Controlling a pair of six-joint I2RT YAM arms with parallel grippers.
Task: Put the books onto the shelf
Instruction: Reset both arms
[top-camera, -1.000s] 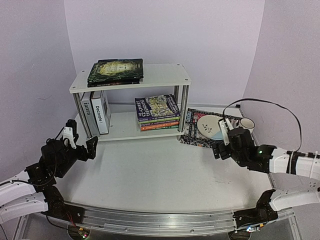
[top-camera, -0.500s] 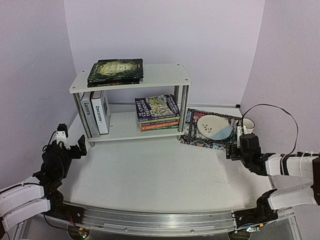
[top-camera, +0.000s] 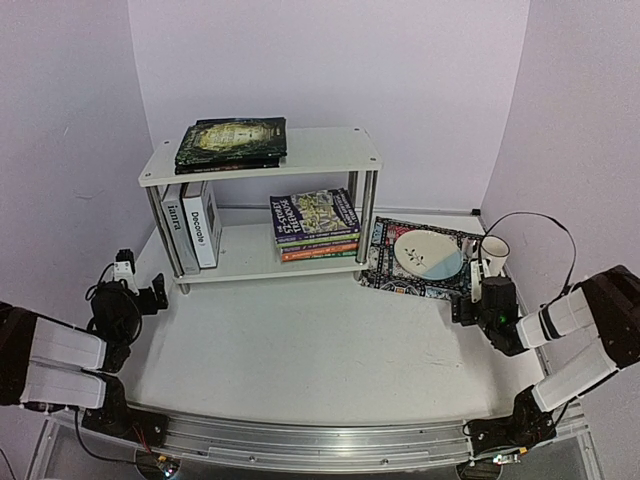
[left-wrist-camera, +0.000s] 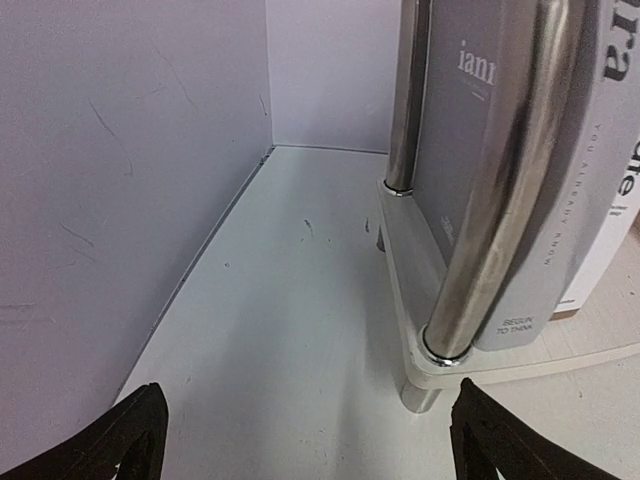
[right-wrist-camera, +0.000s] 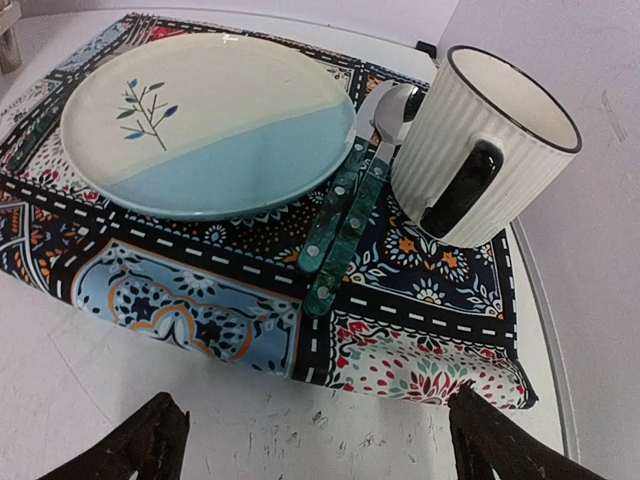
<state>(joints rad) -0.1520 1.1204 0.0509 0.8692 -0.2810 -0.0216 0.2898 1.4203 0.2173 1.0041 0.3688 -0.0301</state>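
Fingertips of the left gripper (left-wrist-camera: 315, 445) sit at the two lower corners of its wrist view, spread wide with nothing between them. The right gripper (right-wrist-camera: 320, 450) shows the same in its own view, jaws apart and empty. Seen from above, both hang low over the table (top-camera: 320, 350), one at the lower left of the frame and the other at the lower right. No book lies loose on the bare surface between them.

Just past the right gripper lies a patterned mat (right-wrist-camera: 400, 330) bearing a plate (right-wrist-camera: 200, 120), green-handled cutlery (right-wrist-camera: 340, 220) and a ribbed mug (right-wrist-camera: 480, 140); none of that belongs to the job. Just past the left gripper stands the shelf (top-camera: 310, 150), its chrome post (left-wrist-camera: 510, 180) filling the upper right of the left wrist view.

Two white hardbacks (top-camera: 195, 225) stand upright at the left end of the lower board, long axis vertical and spines outward. They are up and right of the left gripper, which is the nearer arm. A flat stack of paperbacks (top-camera: 315, 225) rests toward the right end of the same board, long axis left to right, up and left of the right gripper. On the top board's left half lie dark books (top-camera: 232, 142), flat.

Judging from this, every visible book is already shelved. The number of books in each stack is hard to count, the hardback titles are cut off, and the space behind the hardbacks is hidden.
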